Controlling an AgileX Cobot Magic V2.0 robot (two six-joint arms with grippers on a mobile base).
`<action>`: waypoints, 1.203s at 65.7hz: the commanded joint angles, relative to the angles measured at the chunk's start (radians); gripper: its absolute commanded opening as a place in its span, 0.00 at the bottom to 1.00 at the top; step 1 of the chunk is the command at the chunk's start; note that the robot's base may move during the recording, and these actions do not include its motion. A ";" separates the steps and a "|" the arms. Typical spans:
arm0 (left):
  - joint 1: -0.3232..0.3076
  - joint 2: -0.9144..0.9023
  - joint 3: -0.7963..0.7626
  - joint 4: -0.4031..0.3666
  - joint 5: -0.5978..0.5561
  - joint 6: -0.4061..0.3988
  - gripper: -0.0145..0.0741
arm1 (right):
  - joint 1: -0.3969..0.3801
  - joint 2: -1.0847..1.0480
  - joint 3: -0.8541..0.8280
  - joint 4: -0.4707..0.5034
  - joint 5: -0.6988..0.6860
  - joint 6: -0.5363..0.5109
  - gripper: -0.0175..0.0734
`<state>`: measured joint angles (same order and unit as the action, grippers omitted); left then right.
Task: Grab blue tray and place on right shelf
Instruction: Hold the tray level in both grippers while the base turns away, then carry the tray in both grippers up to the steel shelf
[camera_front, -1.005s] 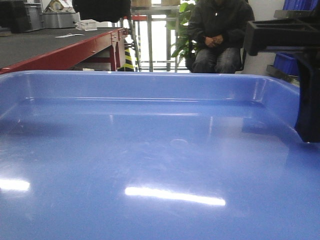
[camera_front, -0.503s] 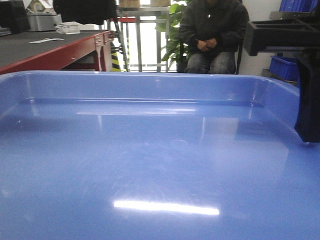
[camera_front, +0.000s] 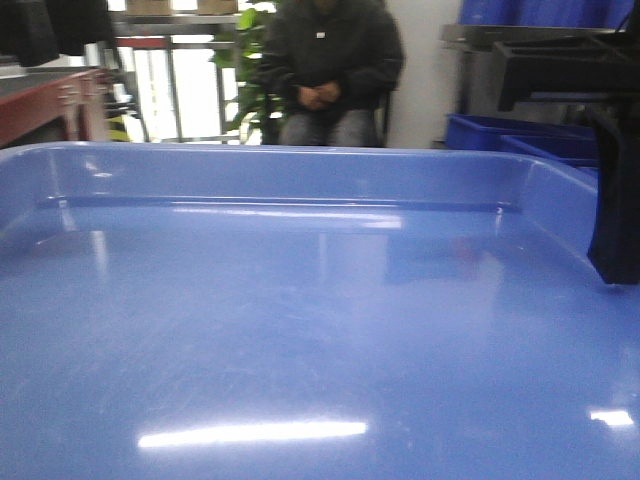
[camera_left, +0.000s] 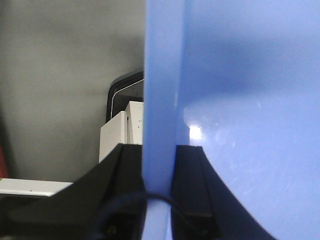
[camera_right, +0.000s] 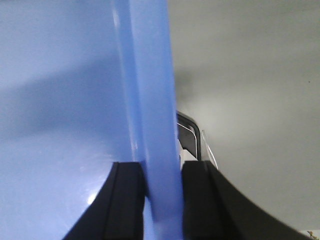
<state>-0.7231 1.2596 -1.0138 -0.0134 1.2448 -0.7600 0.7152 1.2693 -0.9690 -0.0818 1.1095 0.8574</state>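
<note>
The wide, shallow, glossy light-blue plastic tray fills most of the front view, and its near edge and left side run out of the picture, so we cannot see what lies under it. From the left wrist we see the black left gripper clamped on the tray's rolled rim, one finger outside the wall and the other inside, both pressed against the plastic. The black right gripper pinches the opposite rim in the same way, its jaws closed onto the wall. In the front view only a dark block and a bracket of that right arm show at the right edge, overlapping the tray's corner. Behind the rim in both wrist views we find mostly blurred grey. A white block with a dark-rimmed shape behind it is too unclear to name. Beyond the tray's far wall sits a person in a dark jacket, head cut off by the frame, with a green leafy plant beside them. At upper right a grey metal shelf is half hidden by the arm, with dark-blue plastic bins below it, well apart from the tray. A red-edged table shows at far left.
</note>
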 joint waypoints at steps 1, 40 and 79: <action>-0.010 -0.023 -0.026 -0.037 -0.017 -0.025 0.11 | 0.004 -0.024 -0.029 0.015 -0.054 0.016 0.44; -0.010 -0.023 -0.026 -0.037 -0.017 -0.025 0.11 | 0.004 -0.024 -0.029 0.015 -0.054 0.016 0.44; -0.010 -0.023 -0.026 -0.037 -0.017 -0.025 0.11 | 0.004 -0.024 -0.029 0.015 -0.054 0.016 0.44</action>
<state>-0.7231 1.2596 -1.0138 -0.0134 1.2448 -0.7600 0.7152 1.2693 -0.9690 -0.0818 1.1080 0.8574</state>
